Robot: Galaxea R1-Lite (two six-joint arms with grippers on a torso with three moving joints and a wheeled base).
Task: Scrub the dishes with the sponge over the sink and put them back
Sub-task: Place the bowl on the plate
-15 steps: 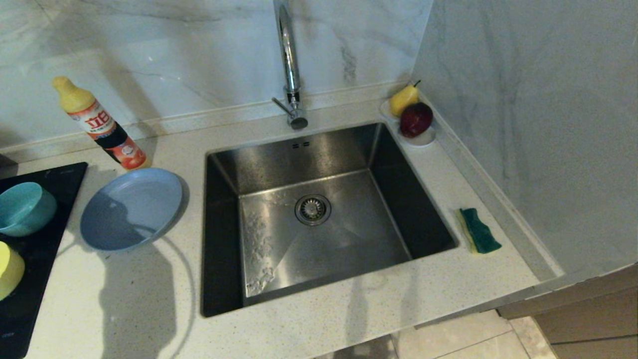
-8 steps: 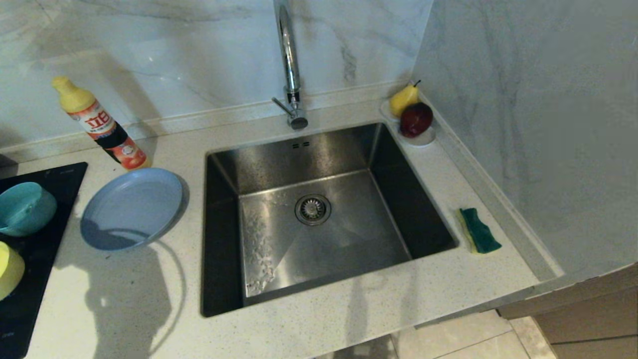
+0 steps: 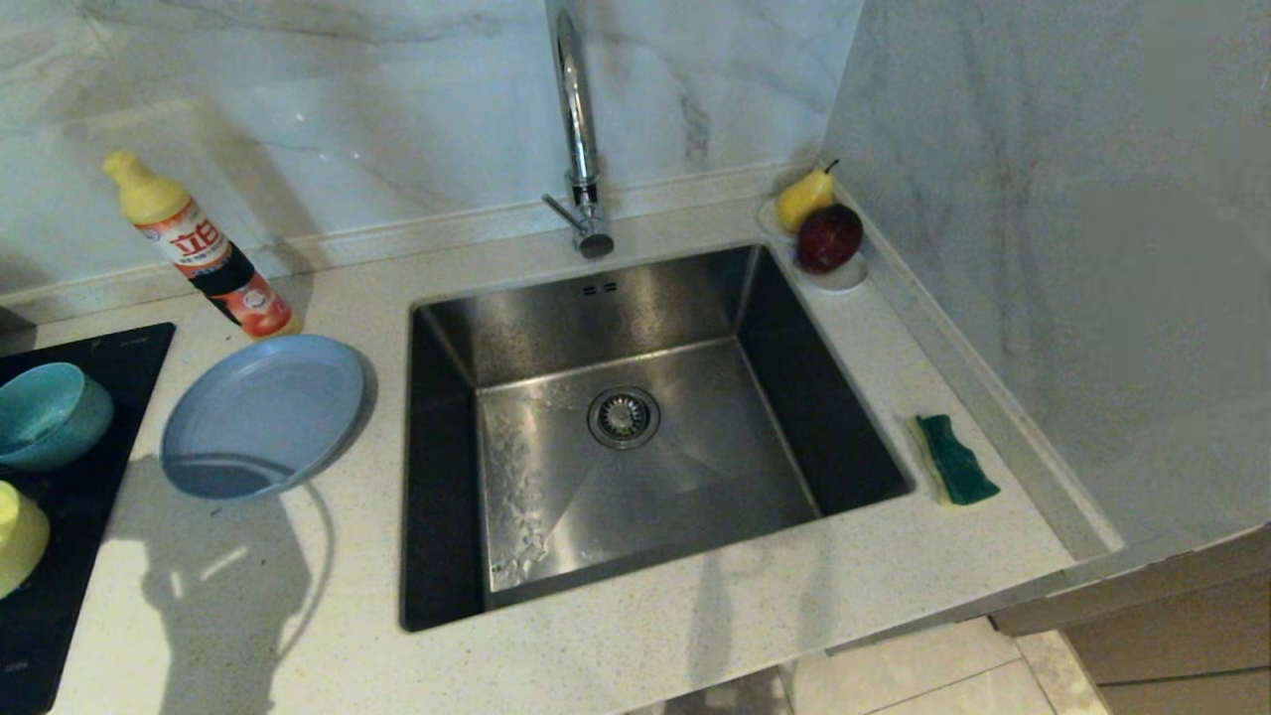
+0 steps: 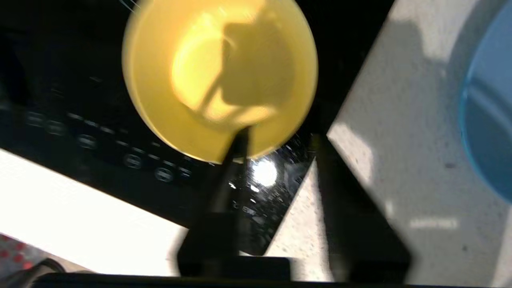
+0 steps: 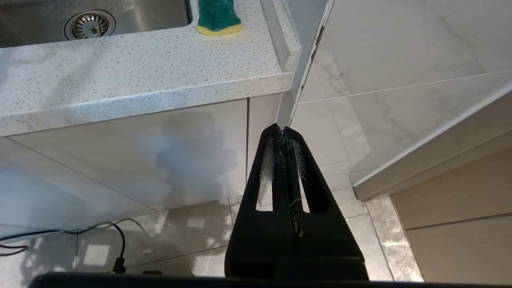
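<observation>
The yellow bowl (image 3: 18,536) and the teal-blue bowl (image 3: 50,415) sit on the black cooktop (image 3: 60,616) at the far left. The grey-blue plate (image 3: 263,412) lies on the counter between the cooktop and the sink (image 3: 556,318). On the counter right of the sink lies the green and yellow sponge (image 3: 955,459). Neither gripper shows in the head view. In the left wrist view my left gripper (image 4: 280,146) hovers open and empty over the cooktop's corner, one fingertip (image 4: 239,140) over the rim of the yellow bowl (image 4: 220,76). My right gripper (image 5: 283,130) hangs shut below the counter's front edge.
A detergent bottle (image 3: 199,248) stands behind the plate. The chrome faucet (image 3: 576,129) rises behind the sink. A small white dish with a pear and an apple (image 3: 824,233) sits in the back right corner. A marble wall borders the counter on the right.
The left arm's shadow has slid partly off the plate toward the counter's near left. The dishes and the sponge have stayed where they were.
</observation>
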